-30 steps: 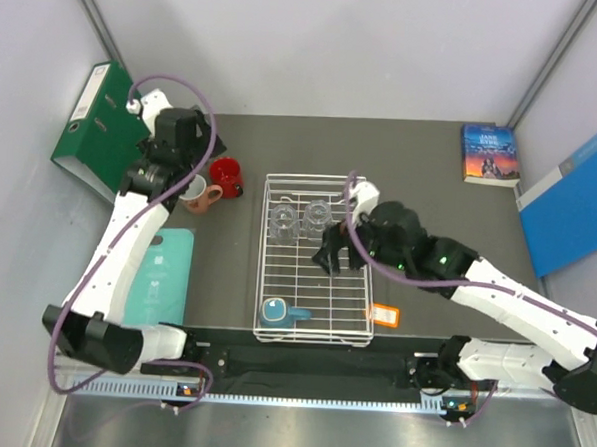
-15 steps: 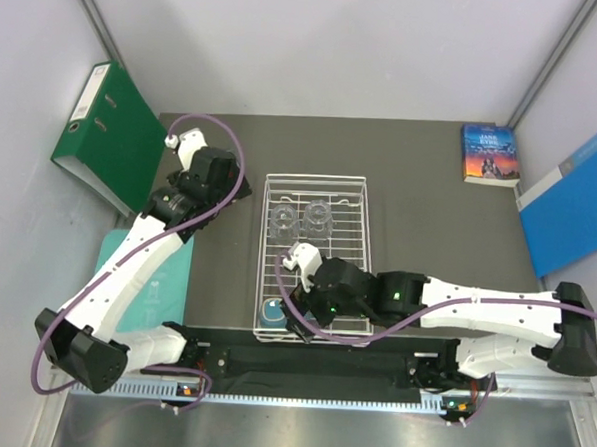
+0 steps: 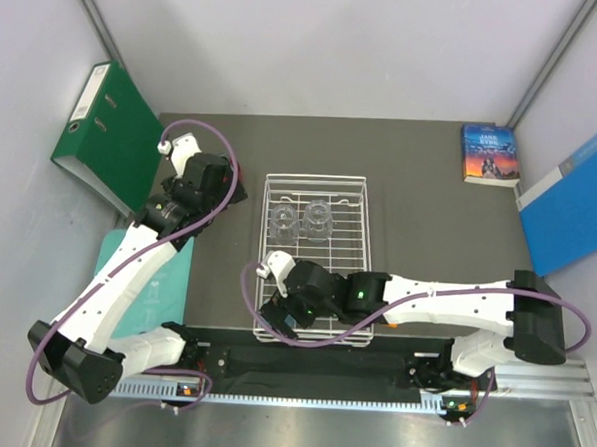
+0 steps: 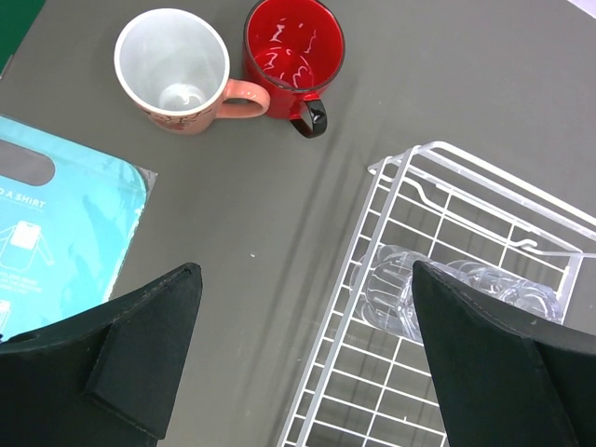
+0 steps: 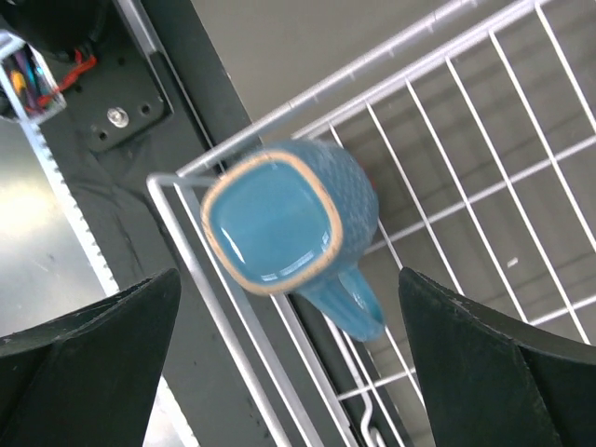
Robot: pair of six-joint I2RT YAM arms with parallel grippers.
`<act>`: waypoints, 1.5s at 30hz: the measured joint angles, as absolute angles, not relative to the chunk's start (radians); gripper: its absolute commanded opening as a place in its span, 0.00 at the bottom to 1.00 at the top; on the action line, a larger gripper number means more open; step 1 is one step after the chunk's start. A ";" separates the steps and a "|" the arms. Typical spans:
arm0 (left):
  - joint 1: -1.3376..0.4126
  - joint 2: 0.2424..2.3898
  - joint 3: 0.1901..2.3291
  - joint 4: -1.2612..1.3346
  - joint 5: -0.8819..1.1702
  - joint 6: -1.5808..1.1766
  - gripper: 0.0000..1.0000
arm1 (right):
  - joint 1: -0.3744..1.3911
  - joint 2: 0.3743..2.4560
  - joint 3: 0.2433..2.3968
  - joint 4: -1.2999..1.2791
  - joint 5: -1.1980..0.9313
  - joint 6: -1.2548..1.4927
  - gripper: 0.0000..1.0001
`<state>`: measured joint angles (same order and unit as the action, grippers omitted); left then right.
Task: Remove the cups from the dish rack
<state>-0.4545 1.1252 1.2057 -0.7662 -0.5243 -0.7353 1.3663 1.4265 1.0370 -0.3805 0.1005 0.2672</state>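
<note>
Two claws, both mine, both spread wide with nothing in either. My right claw (image 5: 289, 275) hovers over the near left corner of the dish rack (image 5: 484, 140), where the blue mug (image 5: 275, 223) sits upside down inside the wires with its base facing up at me. The mug lies between my open fingers (image 5: 93, 354) in the wrist view, but neither one touches it.

My left claw (image 4: 304, 270) hangs above the bare table (image 4: 466, 74) just left of the rack's far end. Out on the table beyond it stand the red mug (image 4: 293, 42) and the pink mug (image 4: 172, 60), both upright and side by side, the pink one's handle turned toward the red one. Both are outside the rack. Two clear glasses (image 3: 282, 221) (image 3: 318, 217) stand next to each other inside the rack near its far end.

A teal packet (image 3: 161, 276) lies flat on the table by my left arm. A green binder (image 3: 108, 133) leans at the far left, a book (image 3: 488, 153) lies at the far right corner, and a blue folder (image 3: 575, 208) sits past the table's right edge.
</note>
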 measured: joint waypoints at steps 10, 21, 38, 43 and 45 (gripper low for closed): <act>-0.455 1.125 1.200 -0.767 -0.525 -0.735 0.99 | 1.366 1.470 1.092 -0.319 0.069 0.261 1.00; -0.455 1.125 1.181 -0.765 -0.525 -0.736 0.99 | 1.366 1.527 1.094 -0.299 0.049 0.262 0.99; -0.455 1.113 1.140 -0.762 -0.524 -0.760 0.99 | 1.344 1.533 1.042 -0.191 0.037 0.337 0.90; -0.455 1.112 1.129 -0.758 -0.518 -0.765 0.99 | 1.334 1.499 0.991 -0.146 0.040 0.381 0.87; -0.455 1.112 1.121 -0.757 -0.516 -0.766 0.99 | 1.328 1.493 0.981 -0.139 0.044 0.397 0.85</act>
